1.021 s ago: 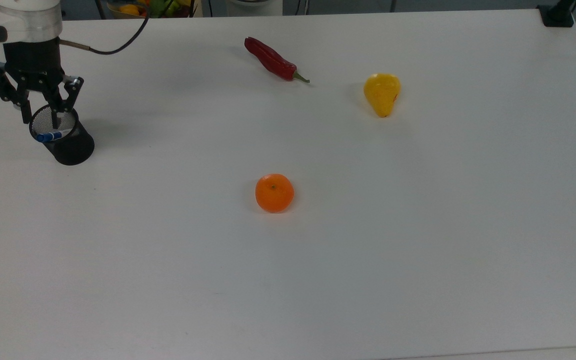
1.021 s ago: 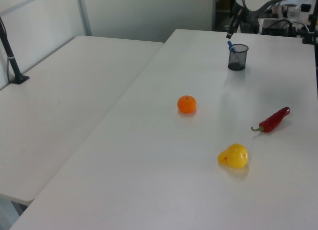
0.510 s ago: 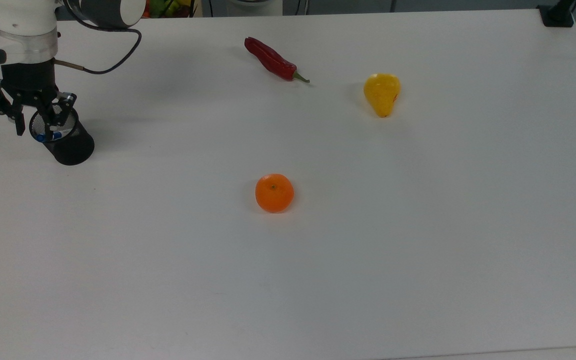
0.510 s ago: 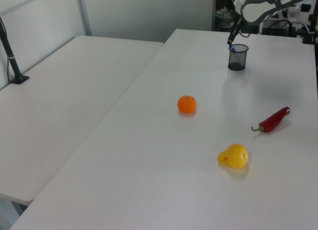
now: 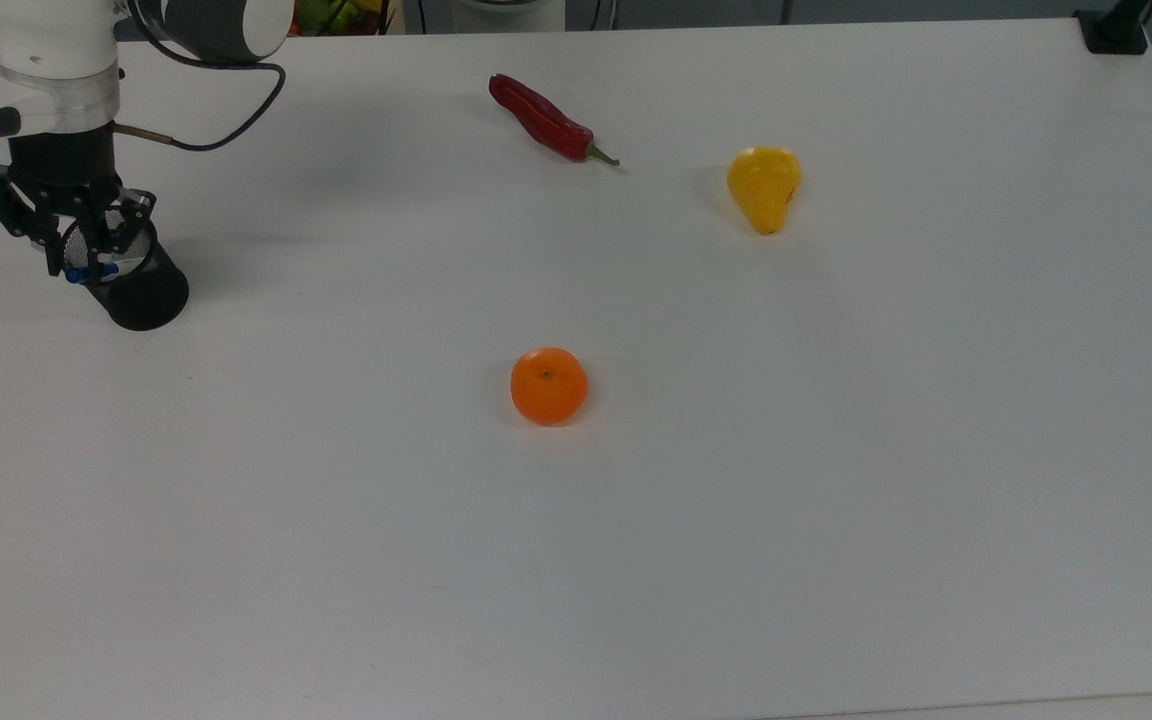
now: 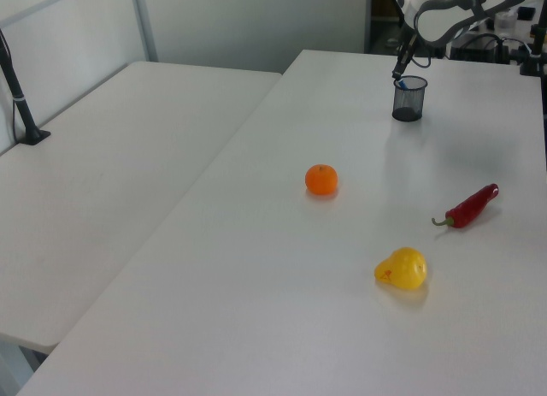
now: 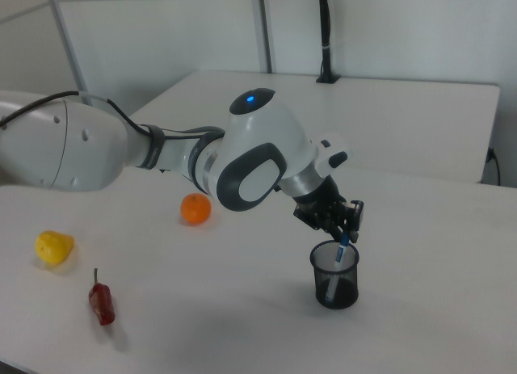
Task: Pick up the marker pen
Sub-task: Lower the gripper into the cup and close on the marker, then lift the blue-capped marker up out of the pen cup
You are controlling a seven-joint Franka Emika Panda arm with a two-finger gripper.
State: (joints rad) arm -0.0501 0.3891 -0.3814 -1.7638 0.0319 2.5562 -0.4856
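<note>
Marker pen point(image 7: 339, 261): stood leaning in a black mesh cup point(image 5: 136, 285), blue cap point(image 5: 79, 272) uppermost at the rim. Gripper point(image 5: 76, 255): poised at the cup's mouth, jaws narrowed around the cap; whether they pinched it could not be told. Cup sat near the table's point(image 5: 836, 500) edge on the top view's left; the orange point(image 5: 548, 385) lay well apart.
</note>
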